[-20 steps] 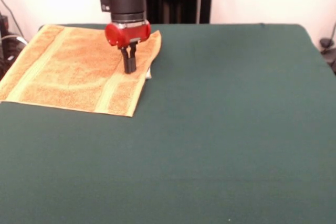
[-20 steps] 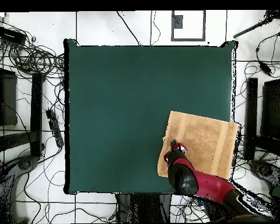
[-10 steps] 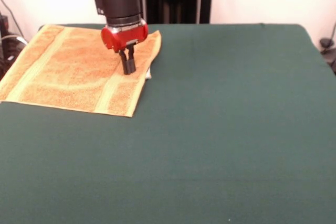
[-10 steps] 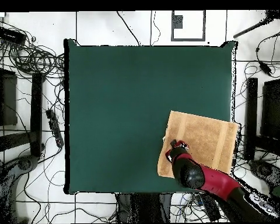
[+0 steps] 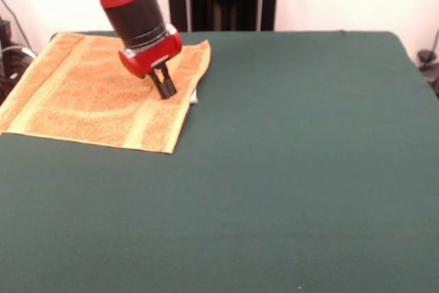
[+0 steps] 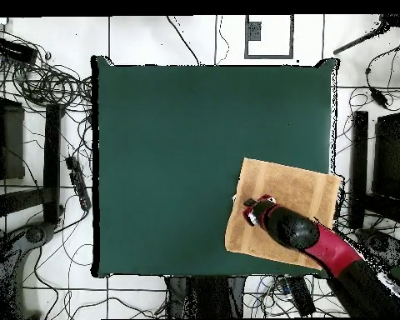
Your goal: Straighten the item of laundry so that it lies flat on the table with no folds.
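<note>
Claw (image 5: 165, 89): fingers drawn close together, nothing seen between them; tips down at the towel's surface, whether they press the cloth cannot be told. Seen from above (image 6: 250, 205) it sits near the towel's 9 o'clock edge.
Arm (image 5: 130, 5): red and black, tilted, coming in from 11 o'clock in the front view.
Towel (image 5: 82, 94): orange-tan, spread on the table's corner at 10 o'clock in the front view; at 4 o'clock from above (image 6: 291, 193). A faint curved crease shows near the claw.
Bands (image 5: 145, 118): two paler stripes, one near each side edge.
Tag (image 5: 195, 97): small, white, at the towel's 3 o'clock edge, just beside the claw.
Table (image 5: 295, 169): dark green, far larger than the towel.
</note>
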